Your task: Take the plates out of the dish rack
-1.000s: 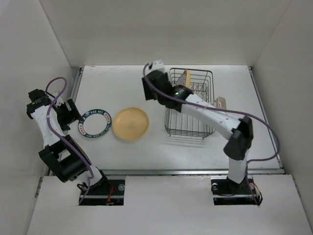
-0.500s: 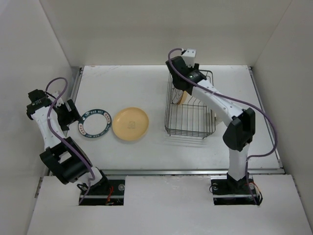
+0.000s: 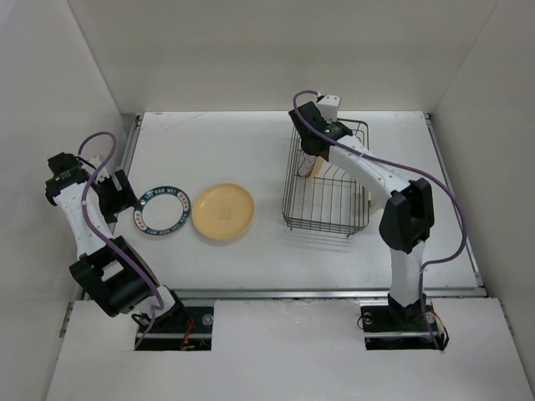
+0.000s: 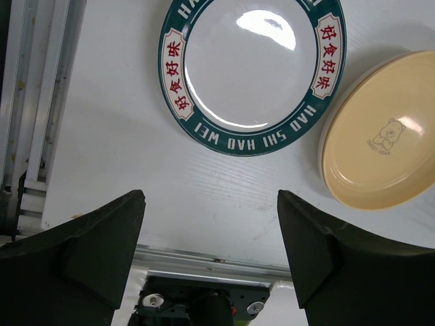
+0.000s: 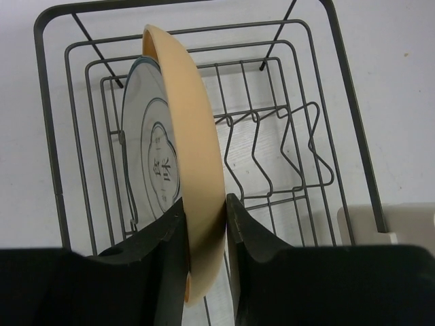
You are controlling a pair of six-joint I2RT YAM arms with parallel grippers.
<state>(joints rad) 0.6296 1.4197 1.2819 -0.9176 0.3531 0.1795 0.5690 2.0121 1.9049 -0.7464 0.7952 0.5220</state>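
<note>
Two plates on table: lettered plate [image 4: 251,68] and yellow bear plate [image 4: 387,149], lying flat just beside each other, left of the dish rack [image 3: 326,209].
Two plates in rack: cream plate [image 5: 187,122] and ringed white plate [image 5: 149,170], upright on edge, face to face.
Right gripper [image 5: 206,210]: clamped on the cream plate's rim, one finger each side.
Left gripper [image 4: 211,251]: jaws wide apart, above bare table near the lettered plate.
Cutlery holder [image 5: 380,221]: white, at the rack's side.

- A white table [image 3: 251,142] is seen from above.
- White walls [image 3: 251,50] are set along the table's left, far and right sides.
- A metal rail [image 3: 292,293] is laid along the table's near edge.
- A white panel [image 3: 284,351] with two cut-outs is placed before the table.
</note>
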